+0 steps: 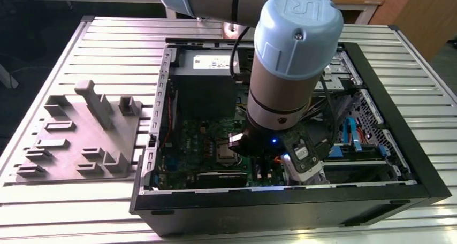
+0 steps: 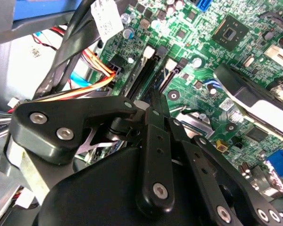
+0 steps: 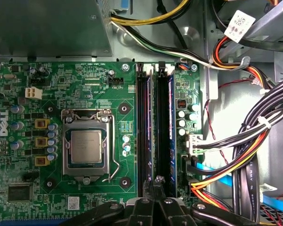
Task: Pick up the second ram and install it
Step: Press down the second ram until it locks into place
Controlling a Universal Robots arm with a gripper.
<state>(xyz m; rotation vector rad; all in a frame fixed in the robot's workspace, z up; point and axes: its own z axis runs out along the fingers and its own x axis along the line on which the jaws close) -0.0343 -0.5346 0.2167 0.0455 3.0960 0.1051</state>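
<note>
— Two things are hard to read. In the exterior view the arm (image 1: pixel 292 67) leans into the open computer case (image 1: pixel 400 147), and its pale wrist blocks the right part of the motherboard (image 1: pixel 200 142).

— And the claw?

— The gripper (image 3: pixel 156 180) shows in both wrist views, cut off at the frame edge in the first one. Its black fingertips (image 2: pixel 153 101) are drawn narrow, the tips all but meeting. Nothing is pinched between them.

— Where's the second ram (image 3: pixel 171 127)?

— The two blue-green strips I can make out stand edge-on in the memory slots, one on the side of the slot row away from the CPU socket (image 3: pixel 87 148). Only its top edge shows, long and narrow with a dark blue sheen. Its chips are hidden from this angle.

— And the claw against it?

— The tips hang over the black slots (image 3: pixel 144 132) at their near end, just beside the strips' lines. Touching or not, I can't say.

— Anything else crowding the shot?

— A cable bundle (image 3: pixel 254 141), orange, yellow and black, sits just beside the slots, and the power supply (image 3: pixel 47 26) is cut off by the frame.
</note>
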